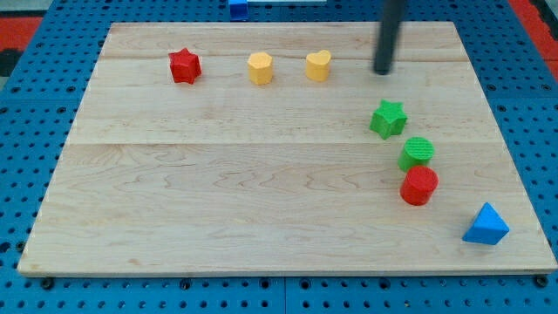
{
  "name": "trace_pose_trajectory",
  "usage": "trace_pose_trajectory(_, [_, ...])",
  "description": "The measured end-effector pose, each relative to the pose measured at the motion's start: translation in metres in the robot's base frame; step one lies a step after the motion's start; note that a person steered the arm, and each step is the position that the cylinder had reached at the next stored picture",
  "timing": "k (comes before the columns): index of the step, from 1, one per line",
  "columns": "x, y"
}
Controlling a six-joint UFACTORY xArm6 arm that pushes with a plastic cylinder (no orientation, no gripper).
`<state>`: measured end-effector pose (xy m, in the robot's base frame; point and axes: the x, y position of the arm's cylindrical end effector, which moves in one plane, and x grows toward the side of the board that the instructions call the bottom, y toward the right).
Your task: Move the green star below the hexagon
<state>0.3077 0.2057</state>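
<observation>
The green star [388, 119] lies on the wooden board at the view's right, a little above the middle. The yellow hexagon [260, 67] lies near the view's top, left of centre. My tip [383, 71] is the lower end of the dark rod that comes down from the view's top. It stands just above the green star, apart from it, and well to the right of the hexagon.
A yellow heart [318, 65] lies right of the hexagon, a red star [185, 65] left of it. A green cylinder [418, 153] and a red cylinder [419, 185] lie below the green star. A blue triangle [486, 225] sits at the bottom right. A blue block [237, 8] is beyond the board's top edge.
</observation>
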Motion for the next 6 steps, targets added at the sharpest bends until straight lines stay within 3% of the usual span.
trace_pose_trajectory(1, [0.06, 0.075])
trace_pose_trajectory(2, [0.123, 0.061])
trace_pose_trajectory(5, [0.095, -0.135])
trace_pose_trajectory(6, [0.105, -0.091])
